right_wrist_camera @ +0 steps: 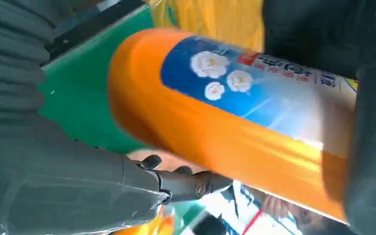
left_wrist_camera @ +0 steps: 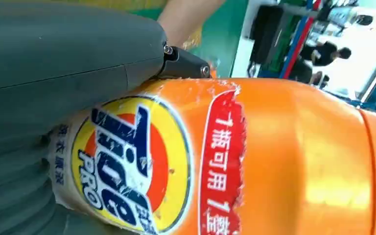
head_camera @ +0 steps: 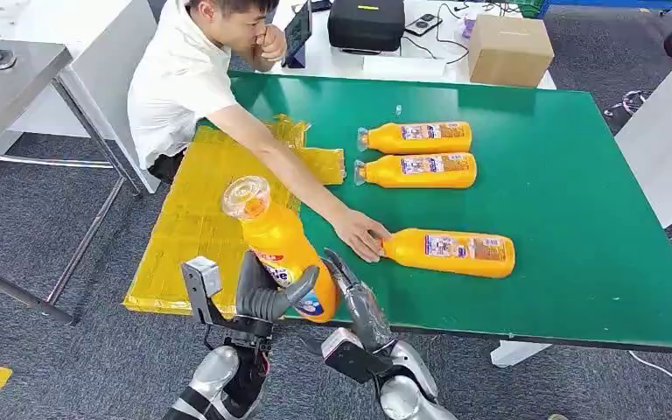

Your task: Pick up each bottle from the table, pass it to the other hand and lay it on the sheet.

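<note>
Green table [head_camera: 569, 227] fills the centre and right of your head view, standing on grey carpet, with a white desk along the top edge carrying a cardboard box [head_camera: 509, 48] and a black case [head_camera: 366, 22]. Left of centre you see the yellow sheet [head_camera: 188, 227], draped over the table's left edge. A person in a white shirt [head_camera: 179, 83] leans in from the upper left; their hand [head_camera: 360, 234] rests on the neck end of the nearest lying bottle [head_camera: 451, 252], right of centre. Two more bottles [head_camera: 416, 137] [head_camera: 418, 170] lie side by side above it, caps pointing left. Low in the frame, the held bottle [head_camera: 278, 247] stands tilted, cap up and to the left, over the table's front edge beside the sheet. Your left hand [head_camera: 267, 297] wraps its lower body, fingers curled round the label. Your right hand [head_camera: 354, 302] sits against the bottle's right side, fingers extended along it; it is open, not gripping.
</note>
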You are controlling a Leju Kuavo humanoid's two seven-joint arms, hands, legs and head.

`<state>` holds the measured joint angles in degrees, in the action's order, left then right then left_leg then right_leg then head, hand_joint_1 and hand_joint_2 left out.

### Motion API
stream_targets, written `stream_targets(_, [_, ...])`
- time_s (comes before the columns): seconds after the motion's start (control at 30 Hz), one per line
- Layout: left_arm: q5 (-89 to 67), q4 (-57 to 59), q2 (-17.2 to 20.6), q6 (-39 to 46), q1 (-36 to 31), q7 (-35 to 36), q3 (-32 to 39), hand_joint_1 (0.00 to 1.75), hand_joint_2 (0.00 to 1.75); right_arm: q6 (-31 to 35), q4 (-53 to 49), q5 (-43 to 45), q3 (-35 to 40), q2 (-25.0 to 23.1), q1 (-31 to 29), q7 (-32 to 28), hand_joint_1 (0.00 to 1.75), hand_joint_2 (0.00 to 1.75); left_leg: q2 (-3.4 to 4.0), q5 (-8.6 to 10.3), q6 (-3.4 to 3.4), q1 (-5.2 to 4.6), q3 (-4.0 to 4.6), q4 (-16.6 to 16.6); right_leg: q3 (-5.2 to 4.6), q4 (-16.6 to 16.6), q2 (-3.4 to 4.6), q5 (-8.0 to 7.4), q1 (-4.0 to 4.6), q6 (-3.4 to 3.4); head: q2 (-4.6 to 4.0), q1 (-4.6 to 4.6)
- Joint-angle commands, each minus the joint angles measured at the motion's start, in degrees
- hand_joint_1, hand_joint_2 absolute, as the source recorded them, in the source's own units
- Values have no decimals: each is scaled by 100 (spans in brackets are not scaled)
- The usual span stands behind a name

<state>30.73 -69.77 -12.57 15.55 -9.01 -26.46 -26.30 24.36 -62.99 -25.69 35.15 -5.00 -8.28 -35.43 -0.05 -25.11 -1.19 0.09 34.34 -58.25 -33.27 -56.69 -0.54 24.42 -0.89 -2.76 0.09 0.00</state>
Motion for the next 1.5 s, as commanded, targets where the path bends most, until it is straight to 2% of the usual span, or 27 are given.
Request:
stream_targets(0.03, [-706, -212, 264, 635, -76, -30, 182, 175, 175, 1564, 8, -801, -979, -250, 517, -253, 0, 0, -4, -3, 7, 5, -20, 8, 21, 8, -1, 4, 6, 12, 0, -2])
stream_targets(0.07, [-993, -286, 379, 836, -87, 44, 255, 175, 175, 1564, -515, -1637, -1947, -595, 845, -457, 0, 0, -9, -1, 6, 2, -11, 5, 13, 3, -8, 5, 2, 10, 0, -2])
stream_targets(0.1, [-1080, -310, 401, 892, -90, 59, 273, 175, 175, 1564, -676, -1844, -2100, -690, 945, -457, 0, 0, -9, 0, 6, 0, -7, 5, 8, 1, -8, 4, 0, 9, 0, 0])
stream_targets(0.13, [-1599, -294, 559, 1215, -149, 141, 266, 175, 175, 1564, -1448, -2226, -2647, -897, 1211, -457, 0, 0, -8, -4, 9, 1, -9, 3, 8, -4, -6, 8, 2, 14, 0, 0])
stream_targets(0.17, [-1599, -294, 559, 1215, -149, 141, 266, 175, 175, 1564, -1448, -2226, -2647, -897, 1211, -457, 0, 0, -1, -3, 7, 1, -6, 2, 5, -2, 1, 5, 1, 10, 0, 2])
stream_targets(0.2, [-3312, 30, 888, 2143, -354, 361, 16, 175, 175, 1564, -2316, -2343, -3126, -1107, 1422, -457, 0, 0, -3, -7, 12, 0, -9, -1, 5, -11, 1, 11, 1, 18, 0, -2])
stream_targets(0.23, [-3901, 138, 961, 2402, -405, 555, -17, 175, 175, 1564, -2540, -2369, -3213, -1150, 1462, -457, 0, 0, -3, -5, 10, 2, -6, 0, 2, -7, 3, 7, 3, 14, 0, 0])
stream_targets(0.3, [-5282, 562, 1276, 2365, -617, 1319, 135, 175, 175, 1564, -3149, -2166, -3375, -1195, 1563, -457, 0, 0, -15, -2, 11, 0, -4, -2, 2, -13, -10, 10, 1, 16, 0, -2])
stream_targets(0.37, [-5415, 609, 1353, 2267, -680, 1379, 210, 175, 175, 1564, -3172, -2151, -3408, -1194, 1559, -457, 0, 0, -9, 3, 5, 3, -3, 4, 1, -3, -8, 3, 4, 10, 0, 0])
stream_targets(0.4, [-6859, 1077, 1578, 2046, -936, 2210, 107, 175, 175, 1564, -3152, -1864, -3328, -1135, 1523, -457, 0, 0, -9, 2, 7, 5, -10, 6, 8, 0, -7, 4, 6, 14, 0, -2])
stream_targets(0.43, [-7133, 1157, 1636, 1960, -974, 2353, 92, 175, 175, 1564, -3152, -1836, -3283, -1107, 1501, -457, 0, 0, -10, 3, 6, 3, -13, 9, 12, 2, -8, 3, 4, 11, 0, 0])
stream_targets(0.47, [-8759, 1447, 1919, 1537, -1152, 2861, -25, 175, 175, 1564, -3009, -1614, -3093, -1018, 1426, -457, 0, 0, -1, 4, 9, 8, -16, 9, 13, 4, 1, 0, 8, 15, 0, 0])
stream_targets(0.83, [-8759, 1447, 1919, 1537, -1152, 2861, -25, 175, 175, 1564, -3009, -1614, -3093, -1018, 1426, -457, 0, 0, 14, 8, 18, 7, -10, 4, -1, 0, 11, -10, 8, 29, 0, 0])
stream_targets(0.9, [-8623, 1566, 1826, 644, -1210, 2634, 284, 175, 175, 1564, -2725, -1290, -2906, -916, 1336, -457, 0, 0, 11, 6, 20, 9, -11, 3, 3, 1, 9, -8, 11, 31, 0, 0])
stream_targets(0.93, [-8656, 1764, 1841, 419, -1333, 2540, 346, 175, 175, 1564, -2530, -930, -2686, -798, 1284, -457, 0, 0, 15, 9, 19, 10, -11, 6, 3, 5, 12, -12, 11, 29, 0, 0])
stream_targets(1.1, [-8334, 3078, 1712, -417, -2036, 2096, 746, 175, 175, 1564, -2106, -294, -2252, -523, 1126, -457, 0, 0, 15, 14, 21, 16, -9, 7, 5, 9, 14, -19, 17, 33, 0, 0])
stream_targets(1.13, [-8254, 3289, 1660, -477, -2115, 2058, 840, 155, 175, 1564, -2045, -99, -2169, -484, 1124, -457, 0, 0, 15, 14, 22, 15, -9, 7, 3, 8, 15, -18, 16, 34, 0, 0])
stream_targets(1.17, [-8050, 3526, 1559, -641, -2176, 2047, 1005, 101, 175, 1564, -1956, 95, -2123, -450, 1108, -457, 0, 0, 10, 15, 20, 13, -9, 8, 4, 8, 9, -17, 14, 32, 0, 0])
stream_targets(1.2, [-7967, 3562, 1521, -671, -2182, 2019, 1063, 38, 175, 1564, -1925, 112, -2098, -437, 1108, -457, 0, 0, 9, 18, 25, 14, -15, 13, 10, 12, 9, -18, 16, 36, 0, 0])
stream_targets(1.23, [-7760, 3790, 1434, -828, -2261, 1883, 1179, 3, 175, 1564, -1845, 179, -2060, -400, 1086, -457, 0, 0, 7, 20, 26, 11, -22, 16, 19, 15, 5, -17, 12, 32, 0, 0])
stream_targets(1.27, [-7630, 3932, 1432, -1094, -2309, 1714, 1199, 5, 175, 1564, -1834, 290, -1982, -359, 1054, -457, 0, 0, 5, 19, 27, 10, -22, 11, 21, 10, 6, -15, 11, 29, 0, 0])
stream_targets(1.33, [-7630, 3932, 1432, -1094, -2309, 1714, 1199, 5, 175, 1564, -1834, 290, -1982, -359, 1054, -457, 0, 0, 15, 18, 27, 11, -31, 12, 25, 12, 17, -19, 12, 31, 0, -2])
stream_targets(1.4, [-7535, 4051, 1468, -1280, -2316, 1585, 1221, 0, 175, 1564, -1777, 380, -1959, -339, 1007, -457, 0, 0, 14, 18, 26, 6, -36, 14, 29, 10, 16, -17, 8, 31, 0, 0])
stream_targets(1.5, [-7359, 4379, 1550, -1876, -2405, 1165, 1131, 0, 175, 1564, -1673, 554, -1784, -241, 860, -457, 0, 0, 32, 16, 29, 9, -54, 22, 41, 19, 33, -22, 11, 35, 0, -2])
